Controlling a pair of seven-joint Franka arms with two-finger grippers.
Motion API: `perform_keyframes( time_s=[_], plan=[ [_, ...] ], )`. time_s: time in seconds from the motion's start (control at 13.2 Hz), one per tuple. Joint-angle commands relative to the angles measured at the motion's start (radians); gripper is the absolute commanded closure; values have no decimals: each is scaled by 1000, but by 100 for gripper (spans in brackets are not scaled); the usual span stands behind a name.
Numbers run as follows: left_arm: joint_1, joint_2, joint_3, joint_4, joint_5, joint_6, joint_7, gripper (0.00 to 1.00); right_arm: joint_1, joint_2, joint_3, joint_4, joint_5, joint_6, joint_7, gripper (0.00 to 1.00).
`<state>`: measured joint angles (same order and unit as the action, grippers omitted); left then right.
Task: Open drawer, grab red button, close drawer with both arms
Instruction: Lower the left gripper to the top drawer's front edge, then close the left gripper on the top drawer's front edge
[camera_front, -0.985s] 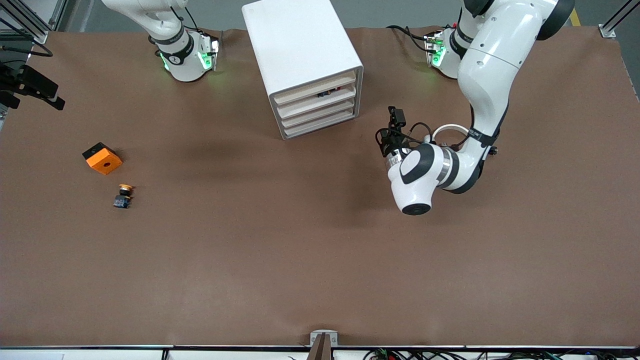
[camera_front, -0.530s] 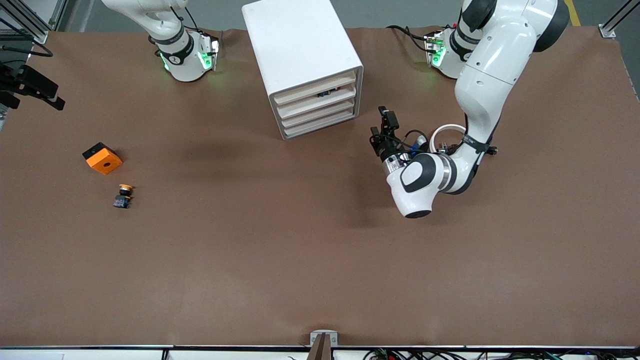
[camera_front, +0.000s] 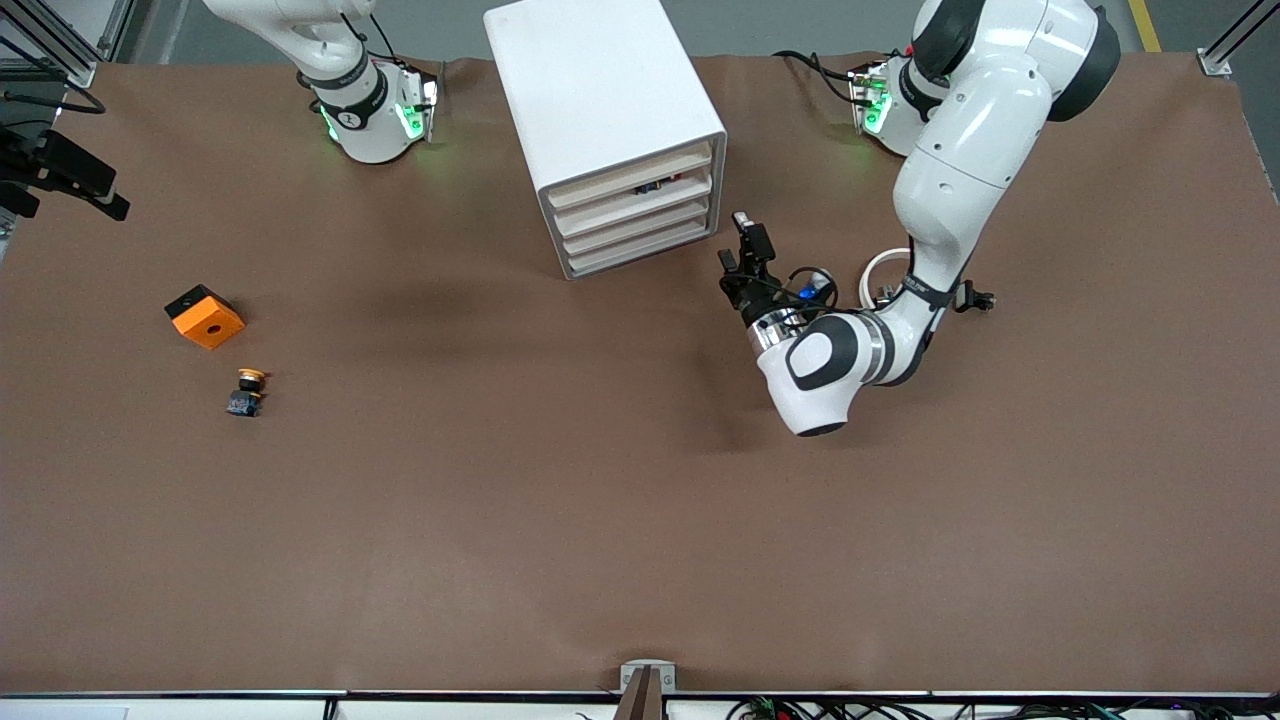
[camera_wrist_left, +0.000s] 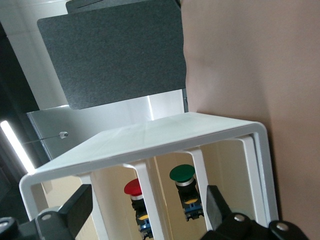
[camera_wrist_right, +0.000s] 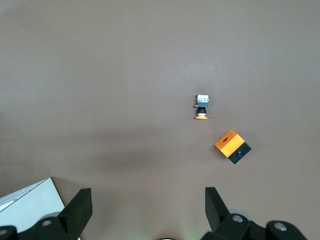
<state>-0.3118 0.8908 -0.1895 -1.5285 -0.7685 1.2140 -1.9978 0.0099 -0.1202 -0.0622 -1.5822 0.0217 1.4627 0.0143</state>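
Note:
The white cabinet (camera_front: 600, 90) stands between the arm bases, and its four cream drawer fronts (camera_front: 635, 205) sit flush. In the left wrist view the red-capped button (camera_wrist_left: 134, 188) lies inside the cabinet (camera_wrist_left: 150, 137), in the slot beside one that holds a green-capped button (camera_wrist_left: 181, 173). My left gripper (camera_front: 745, 250) is open and empty. It hovers just off the cabinet's front corner at the left arm's end, and its fingers (camera_wrist_left: 80, 210) frame the slots. My right gripper (camera_wrist_right: 147, 212) is open and empty, high over the table, and at the left edge of the front view.
An orange cube with a hole (camera_front: 205, 317) and a yellow-capped button (camera_front: 246, 391) lie near the right arm's end; both also show in the right wrist view, the cube (camera_wrist_right: 231, 145) and the button (camera_wrist_right: 201, 107). A white cable ring (camera_front: 885, 270) hangs by the left arm's wrist.
My left gripper has moved closer to the cabinet's drawer fronts, toward the right arm's end. The right arm, the drawers and the loose parts have not moved.

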Motion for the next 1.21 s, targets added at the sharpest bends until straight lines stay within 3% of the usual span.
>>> perform_keyframes(
  time_s=[0.0, 0.83, 0.98, 1.14],
  plan=[
    [-18, 28, -2, 31, -18, -19, -56, 0, -14, -24, 8, -22, 10, 7, 10, 0],
    [-59, 25, -4, 31, -80, -22, -214, 0, -18, -24, 8, -21, 12, 7, 7, 0],
    [-62, 23, -7, 31, -81, -51, -214, 5, -18, -22, 8, -21, 12, 8, -2, 0],
    [-59, 20, -28, 31, -80, -71, -213, 18, -18, -21, 8, -19, 12, 16, -4, 0]
  ],
)
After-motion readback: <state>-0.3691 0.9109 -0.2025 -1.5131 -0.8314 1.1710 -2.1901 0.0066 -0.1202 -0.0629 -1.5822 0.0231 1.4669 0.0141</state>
